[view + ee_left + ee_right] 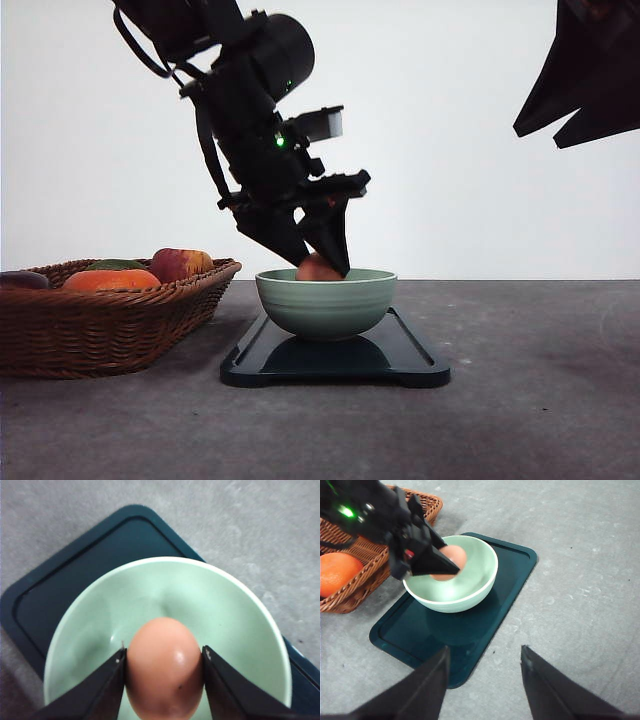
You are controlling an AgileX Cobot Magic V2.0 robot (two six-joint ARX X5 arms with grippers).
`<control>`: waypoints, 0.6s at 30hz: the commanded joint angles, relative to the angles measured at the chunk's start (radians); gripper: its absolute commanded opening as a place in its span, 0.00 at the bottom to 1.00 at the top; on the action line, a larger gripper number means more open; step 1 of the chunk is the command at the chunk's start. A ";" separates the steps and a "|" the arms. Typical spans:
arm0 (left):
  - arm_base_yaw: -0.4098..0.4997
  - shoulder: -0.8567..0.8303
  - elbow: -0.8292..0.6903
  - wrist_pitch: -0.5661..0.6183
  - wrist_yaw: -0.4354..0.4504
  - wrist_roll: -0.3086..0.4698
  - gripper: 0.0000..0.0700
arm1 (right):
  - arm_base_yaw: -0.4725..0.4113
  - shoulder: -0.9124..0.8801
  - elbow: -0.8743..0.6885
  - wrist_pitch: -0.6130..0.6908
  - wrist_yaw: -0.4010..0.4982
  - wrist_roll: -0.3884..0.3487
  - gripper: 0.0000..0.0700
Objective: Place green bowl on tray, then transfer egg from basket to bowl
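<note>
Plain white wall [460, 200] behind, evenly lit. Grey speckled bench [540, 400] surface, matte, meeting the wall at a straight horizon line. Soft shadows.

You have a smooth egg [164, 670] with a soft sheen, a glossy glazed-looking bowl [326, 302], and a tray [400, 350] shiny enough to mirror it. The basket [110, 320] is rough woven wicker. The fingers [105, 690] look matt black, the tabletop [540, 400] grey, dull and speckled.
</note>
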 commanded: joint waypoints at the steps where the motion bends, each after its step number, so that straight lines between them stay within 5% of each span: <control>1: -0.008 0.028 0.026 0.018 -0.003 0.007 0.27 | 0.005 0.008 0.007 0.010 0.004 0.010 0.40; 14: -0.008 0.083 0.026 0.021 -0.003 0.006 0.29 | 0.005 0.008 0.007 0.010 0.004 0.014 0.40; 18: -0.009 0.089 0.026 0.015 0.000 0.002 0.47 | 0.005 0.008 0.007 0.010 0.004 0.014 0.40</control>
